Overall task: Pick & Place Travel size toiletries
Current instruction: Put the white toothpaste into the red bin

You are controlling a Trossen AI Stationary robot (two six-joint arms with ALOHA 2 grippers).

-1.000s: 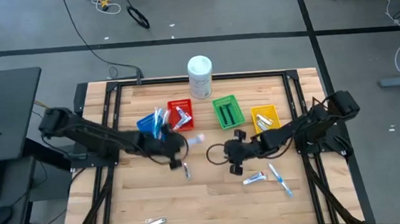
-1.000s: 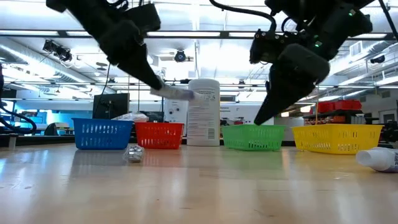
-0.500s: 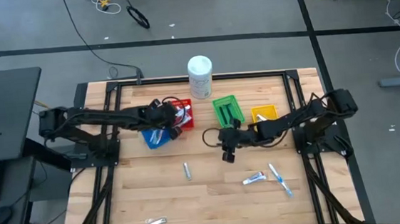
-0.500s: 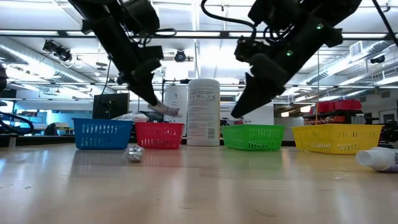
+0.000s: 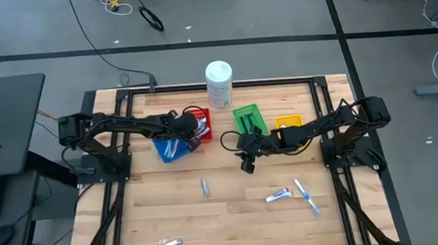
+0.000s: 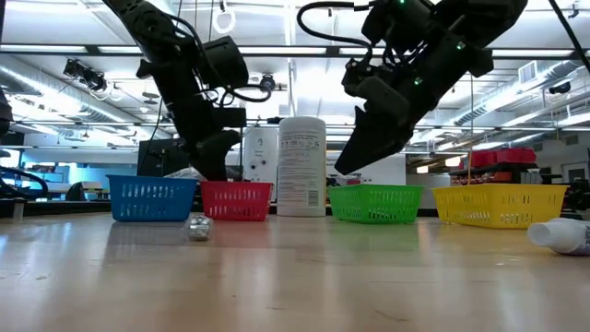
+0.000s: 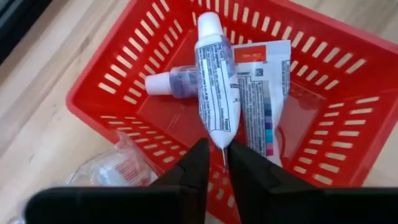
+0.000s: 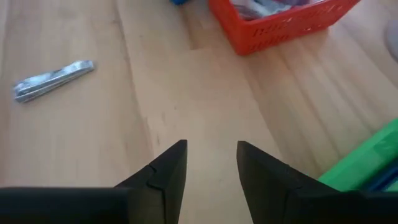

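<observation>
The left gripper hangs over the red basket, its fingers pinched on the crimped tail of a toothpaste tube that dangles above two tubes already inside. The right gripper hovers mid-tabletop with fingers parted and empty. Sorting looks partly done: a silvery sachet, a tube, a toothbrush and a nail clipper lie unsorted on the tabletop.

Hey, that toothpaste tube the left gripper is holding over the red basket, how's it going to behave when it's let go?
The toothpaste tube looks soft and light, pinched by its flat crimped end in the left gripper. It hangs cap-first over the red basket, so it will probably tip flat. Its round body might roll slightly against the tubes already there.
</observation>
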